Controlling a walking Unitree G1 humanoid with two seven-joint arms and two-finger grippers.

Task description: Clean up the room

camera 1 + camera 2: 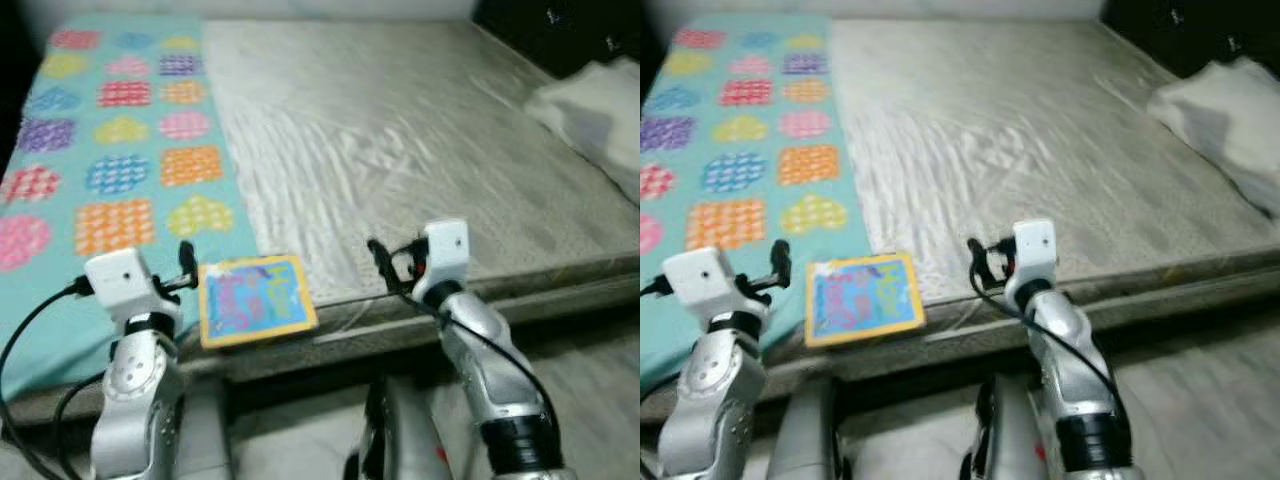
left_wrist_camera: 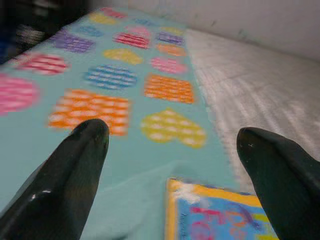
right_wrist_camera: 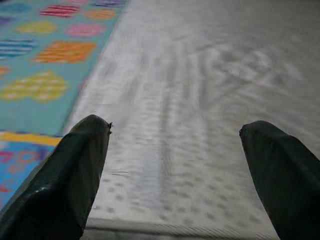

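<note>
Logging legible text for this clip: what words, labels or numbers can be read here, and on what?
Book cover: large coloured lettering, too blurred to read in the eye views or the left wrist view.
Blanket: patterned hearts, no text.
Mattress: no text.
Left gripper and right gripper: no readable markings.

A bed (image 1: 420, 150) with a bare grey mattress. A teal blanket (image 1: 110, 150) patterned with coloured hearts covers the bed's left part. A white pillow (image 1: 590, 115) lies at the right edge. Pale floor (image 1: 600, 380) shows below the bed's front edge.
</note>
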